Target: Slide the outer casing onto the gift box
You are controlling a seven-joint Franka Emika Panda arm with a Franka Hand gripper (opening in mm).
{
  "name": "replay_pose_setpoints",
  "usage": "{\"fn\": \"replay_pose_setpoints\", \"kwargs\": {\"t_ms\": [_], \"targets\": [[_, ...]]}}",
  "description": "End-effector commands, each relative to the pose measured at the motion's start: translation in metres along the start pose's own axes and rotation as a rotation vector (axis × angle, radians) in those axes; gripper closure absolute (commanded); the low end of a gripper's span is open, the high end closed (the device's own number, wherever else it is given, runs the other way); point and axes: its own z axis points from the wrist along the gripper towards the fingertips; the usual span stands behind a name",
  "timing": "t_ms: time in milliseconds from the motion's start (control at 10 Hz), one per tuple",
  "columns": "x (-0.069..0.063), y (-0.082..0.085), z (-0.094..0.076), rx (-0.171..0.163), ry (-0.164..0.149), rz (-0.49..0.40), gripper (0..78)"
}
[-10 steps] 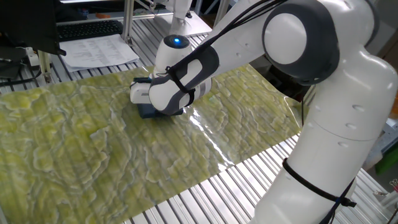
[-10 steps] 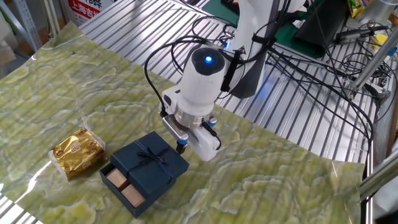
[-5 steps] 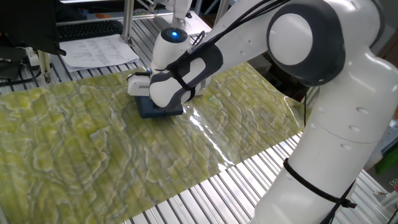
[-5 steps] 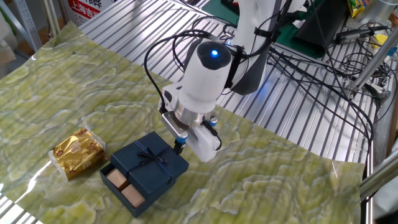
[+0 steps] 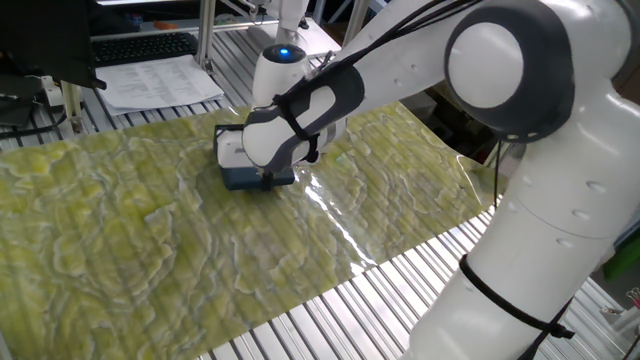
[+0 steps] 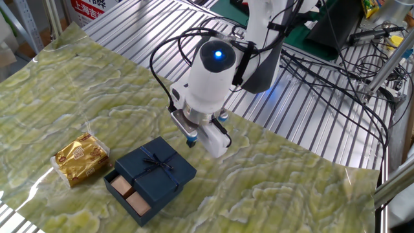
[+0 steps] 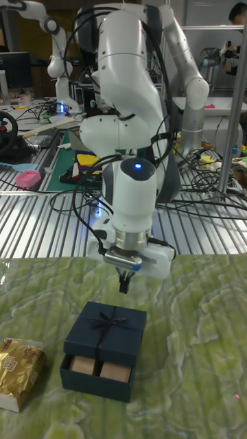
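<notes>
The outer casing point(image 6: 156, 166) lies flat on the bench point(image 6: 58, 103) just below and in front of the gripper point(image 6: 191, 142), its ribbon bow point(image 7: 106, 319) facing up. It only partly covers the gift box point(image 6: 129, 191), whose open end juts out on the side away from the gripper and shows two tan compartments. In the first fixed view the arm's wrist hides nearly all of it; only its dark navy near side and left edge show around the white gripper body point(image 5: 236, 150).

The gripper's fingers point(image 7: 124, 263) hang close together above the casing's far edge with nothing between them; whether they meet fully cannot be made out. Compared with half a second ago, the gripper has lifted off the casing and drawn back a little, so a clear gap now separates fingertips and lid. Casing and box have not shifted.

A crinkled gold-wrapped packet point(image 6: 80, 158) sits just beside the box on the left in the tall view, not touching it. Open green-patterned mat point(image 6: 272, 194) extends around the casing on the other sides.
</notes>
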Motion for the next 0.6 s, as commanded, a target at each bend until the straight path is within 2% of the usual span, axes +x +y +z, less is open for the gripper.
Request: {"fn": "replay_pose_setpoints", "kwargs": {"t_ms": [100,300,400,600], "targets": [[0.0,0.001,0.029,0.008,0.014,-0.024,77.6],[-0.004,0.005,0.053,-0.011,-0.035,-0.026,77.6],[-0.005,0.006,0.06,-0.014,-0.043,-0.027,77.6],[-0.005,0.006,0.056,-0.019,-0.046,-0.025,77.6]]}}
